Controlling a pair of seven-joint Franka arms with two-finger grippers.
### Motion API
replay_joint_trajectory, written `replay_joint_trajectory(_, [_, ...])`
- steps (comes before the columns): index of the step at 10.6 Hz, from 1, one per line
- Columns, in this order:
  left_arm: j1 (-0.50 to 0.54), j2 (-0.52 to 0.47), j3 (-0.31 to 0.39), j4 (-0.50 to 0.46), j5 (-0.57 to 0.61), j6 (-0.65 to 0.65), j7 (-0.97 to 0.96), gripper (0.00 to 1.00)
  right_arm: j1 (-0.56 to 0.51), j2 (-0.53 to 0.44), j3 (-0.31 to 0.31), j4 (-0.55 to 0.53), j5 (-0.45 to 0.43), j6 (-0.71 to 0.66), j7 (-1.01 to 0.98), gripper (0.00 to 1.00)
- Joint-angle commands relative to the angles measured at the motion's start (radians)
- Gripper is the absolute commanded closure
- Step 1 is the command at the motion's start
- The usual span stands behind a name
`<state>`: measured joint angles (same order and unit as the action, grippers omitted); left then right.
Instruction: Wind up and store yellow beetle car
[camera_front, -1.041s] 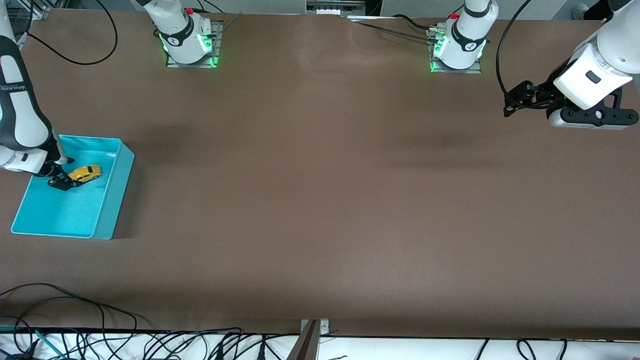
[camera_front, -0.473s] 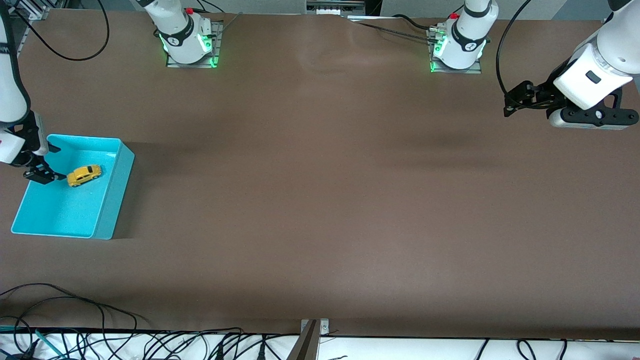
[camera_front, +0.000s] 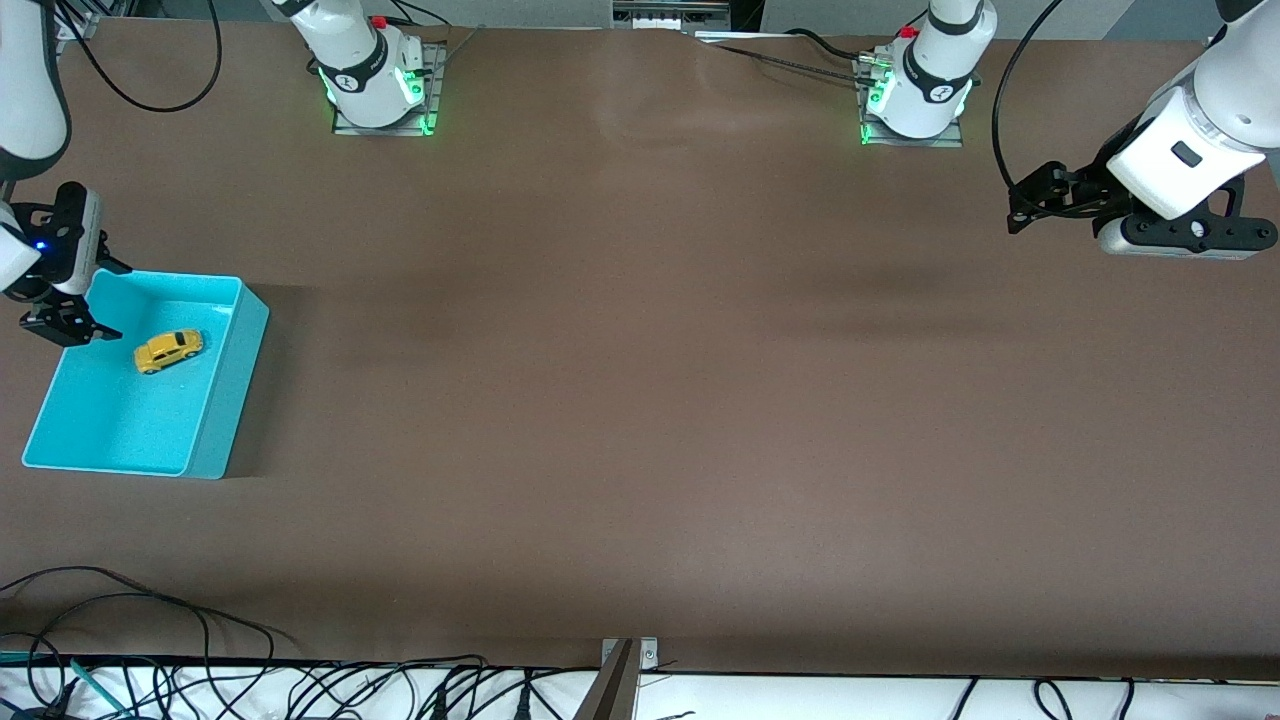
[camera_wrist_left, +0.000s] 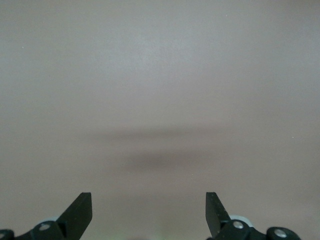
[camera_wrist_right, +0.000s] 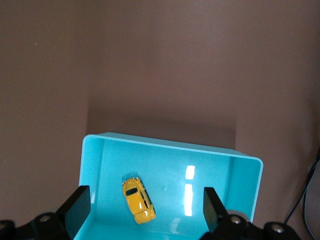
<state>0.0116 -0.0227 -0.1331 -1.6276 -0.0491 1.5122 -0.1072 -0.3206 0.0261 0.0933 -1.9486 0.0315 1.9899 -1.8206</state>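
The yellow beetle car (camera_front: 168, 350) rests on its wheels on the floor of the turquoise bin (camera_front: 235, 380), at the right arm's end of the table; the right wrist view shows the car (camera_wrist_right: 138, 200) inside the bin (camera_wrist_right: 245, 175) too. My right gripper (camera_front: 62, 322) hangs open above the bin's outer rim, apart from the car, with nothing between its fingers (camera_wrist_right: 80, 205). My left gripper (camera_front: 1030, 200) waits open in the air over bare table at the left arm's end; its fingertips (camera_wrist_left: 80, 207) frame only the brown tabletop.
Both arm bases (camera_front: 375, 75) (camera_front: 915, 85) stand along the edge of the table farthest from the front camera. Loose cables (camera_front: 150, 620) lie along the nearest edge. The brown tabletop (camera_front: 640, 380) between the bin and the left arm is bare.
My right gripper has lifted out of the bin and drawn away from the car, which stays where it lay. The left arm has not moved.
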Motion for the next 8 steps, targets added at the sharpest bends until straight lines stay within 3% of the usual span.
replay_joint_trajectory(1, [-0.004, 0.009, 0.0, 0.026, 0.017, -0.021, -0.008, 0.0, 0.041, -0.072, -0.004, -0.032, -0.013, -0.025, 0.325, 0.0])
replay_joint_trajectory(8, [-0.004, 0.009, 0.0, 0.026, 0.015, -0.021, -0.008, 0.0, 0.15, -0.19, 0.016, -0.024, -0.001, -0.132, 1.143, 0.0])
